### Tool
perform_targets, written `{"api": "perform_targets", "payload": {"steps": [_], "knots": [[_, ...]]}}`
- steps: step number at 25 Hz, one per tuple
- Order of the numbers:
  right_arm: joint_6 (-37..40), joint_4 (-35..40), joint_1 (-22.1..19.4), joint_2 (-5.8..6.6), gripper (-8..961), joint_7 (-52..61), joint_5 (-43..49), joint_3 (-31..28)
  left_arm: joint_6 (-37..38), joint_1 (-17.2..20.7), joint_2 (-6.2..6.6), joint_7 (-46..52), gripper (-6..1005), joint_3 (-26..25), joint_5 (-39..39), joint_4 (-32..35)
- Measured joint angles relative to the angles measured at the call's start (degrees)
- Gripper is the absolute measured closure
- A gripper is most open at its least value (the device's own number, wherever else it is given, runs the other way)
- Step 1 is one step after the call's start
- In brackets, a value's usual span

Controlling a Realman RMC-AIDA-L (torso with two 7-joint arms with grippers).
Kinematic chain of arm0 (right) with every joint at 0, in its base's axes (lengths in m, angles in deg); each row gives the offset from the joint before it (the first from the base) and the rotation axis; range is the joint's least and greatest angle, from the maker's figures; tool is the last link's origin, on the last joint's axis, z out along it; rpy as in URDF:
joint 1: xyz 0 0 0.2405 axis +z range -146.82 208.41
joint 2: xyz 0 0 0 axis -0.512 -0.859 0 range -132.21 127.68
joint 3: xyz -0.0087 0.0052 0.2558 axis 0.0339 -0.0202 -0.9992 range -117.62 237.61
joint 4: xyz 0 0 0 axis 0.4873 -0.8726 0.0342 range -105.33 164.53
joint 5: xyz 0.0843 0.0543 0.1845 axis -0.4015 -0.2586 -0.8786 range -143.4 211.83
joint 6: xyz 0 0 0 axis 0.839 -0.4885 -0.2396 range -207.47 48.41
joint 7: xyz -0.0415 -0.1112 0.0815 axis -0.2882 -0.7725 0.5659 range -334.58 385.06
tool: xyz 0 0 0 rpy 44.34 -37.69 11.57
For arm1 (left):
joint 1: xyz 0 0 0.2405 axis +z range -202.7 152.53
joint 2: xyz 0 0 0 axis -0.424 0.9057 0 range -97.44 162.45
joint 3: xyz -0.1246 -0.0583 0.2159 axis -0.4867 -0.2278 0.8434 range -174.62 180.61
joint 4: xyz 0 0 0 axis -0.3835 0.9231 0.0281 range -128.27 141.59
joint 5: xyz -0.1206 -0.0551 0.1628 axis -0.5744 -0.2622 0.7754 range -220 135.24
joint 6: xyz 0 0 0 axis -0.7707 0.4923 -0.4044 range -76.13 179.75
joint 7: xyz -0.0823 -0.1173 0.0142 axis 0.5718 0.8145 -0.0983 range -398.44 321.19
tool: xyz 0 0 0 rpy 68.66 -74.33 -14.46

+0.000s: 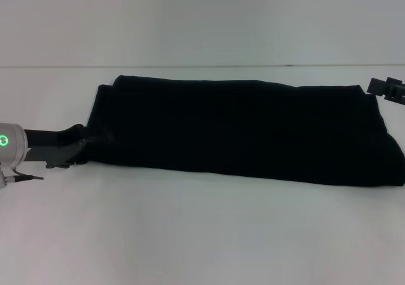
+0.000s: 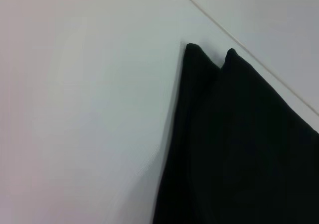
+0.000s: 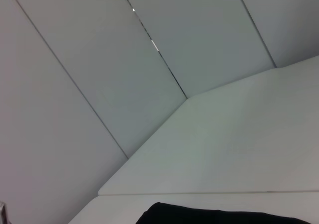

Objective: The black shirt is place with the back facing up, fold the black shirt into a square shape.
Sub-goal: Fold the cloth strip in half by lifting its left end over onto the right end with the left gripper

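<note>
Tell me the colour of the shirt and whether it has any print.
Plain matte black, no print visible; the black shirt shows best in the head view.

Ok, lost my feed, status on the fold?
Left gripper at black shirt left end. Right gripper held well above the table. Shirt a long band on table. Nothing in the way.

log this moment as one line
black shirt: long band on table | left gripper: at its left end | right gripper: held well above the table
</note>
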State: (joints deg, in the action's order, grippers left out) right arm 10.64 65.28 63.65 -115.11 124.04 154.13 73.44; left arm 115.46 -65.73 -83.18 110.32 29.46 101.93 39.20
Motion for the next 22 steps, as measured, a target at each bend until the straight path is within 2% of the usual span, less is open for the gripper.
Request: {"api": "perform_targets", "payload": {"steps": [20,22], "knots": [[0.89,0.0,-0.16,-0.34,30,-0.1,-0.04,0.14,-0.72,-0.58,-0.25,-7.21,91,-0.02,-0.06,-0.85],[0.89,0.0,-0.25,-0.38,30,-0.23,-0.04,0.19,-0.85,-0.43,-0.42,-8.04,172,-0.11,-0.13,-0.9]]}}
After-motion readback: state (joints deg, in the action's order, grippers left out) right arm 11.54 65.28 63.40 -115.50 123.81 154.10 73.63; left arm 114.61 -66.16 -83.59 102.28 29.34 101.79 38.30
